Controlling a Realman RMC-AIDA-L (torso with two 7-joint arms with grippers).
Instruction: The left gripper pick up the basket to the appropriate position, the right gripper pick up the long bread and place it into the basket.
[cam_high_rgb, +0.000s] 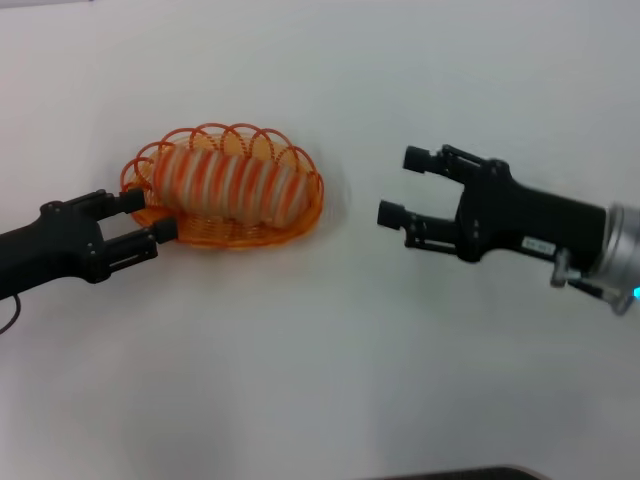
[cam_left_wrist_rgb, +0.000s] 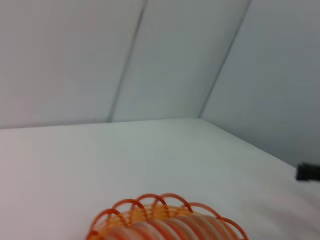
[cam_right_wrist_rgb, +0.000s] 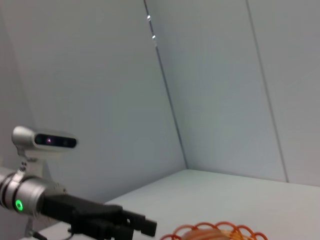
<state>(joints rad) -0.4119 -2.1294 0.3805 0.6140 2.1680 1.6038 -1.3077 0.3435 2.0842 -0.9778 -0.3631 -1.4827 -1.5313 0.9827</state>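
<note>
Lying lengthwise inside the basket (cam_high_rgb: 300, 215), the long bread (cam_high_rgb: 230, 182) fills most of it; basket sits on the white surface (cam_high_rgb: 330, 360), left of centre. Left hand (cam_high_rgb: 148, 216) at the basket's left end, fingers spread either side of the rim there, whether touching cannot be told. Right hand (cam_high_rgb: 404, 186) hangs well apart to the right, fingers spread wide and holding nothing, tips pointing toward the basket

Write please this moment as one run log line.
long bread: inside basket | left gripper: open, at basket's left end | right gripper: open, empty, apart right of basket | table: white
</note>
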